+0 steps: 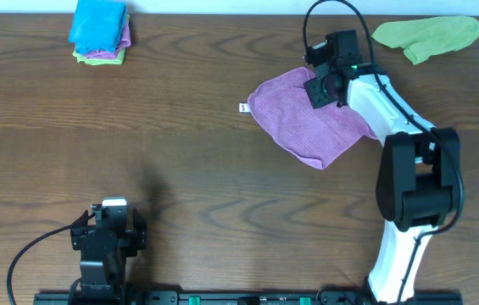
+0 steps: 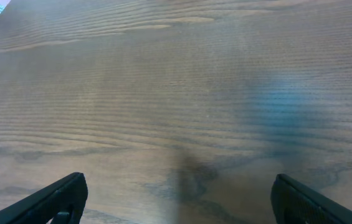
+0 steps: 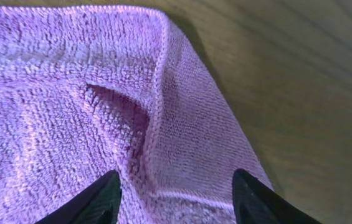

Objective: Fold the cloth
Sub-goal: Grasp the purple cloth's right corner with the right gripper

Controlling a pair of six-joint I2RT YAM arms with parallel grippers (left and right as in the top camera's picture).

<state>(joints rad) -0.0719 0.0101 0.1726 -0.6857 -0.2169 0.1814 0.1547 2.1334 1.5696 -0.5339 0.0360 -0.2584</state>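
Observation:
A purple cloth (image 1: 307, 123) lies on the wooden table at centre right, with a small white tag at its left edge. My right gripper (image 1: 322, 88) is open just above the cloth's upper right part. In the right wrist view the purple cloth (image 3: 70, 106) fills the left and lower part of the frame, with a raised fold and hemmed edge between the open fingers (image 3: 176, 196). My left gripper (image 1: 108, 227) is open and empty over bare wood at the front left, far from the cloth; in the left wrist view its fingers (image 2: 179, 199) spread wide over the table.
A green cloth (image 1: 430, 36) lies crumpled at the back right. A stack of folded cloths (image 1: 99, 32), blue on top, sits at the back left. The table's (image 1: 180, 152) front edge runs along the arm bases.

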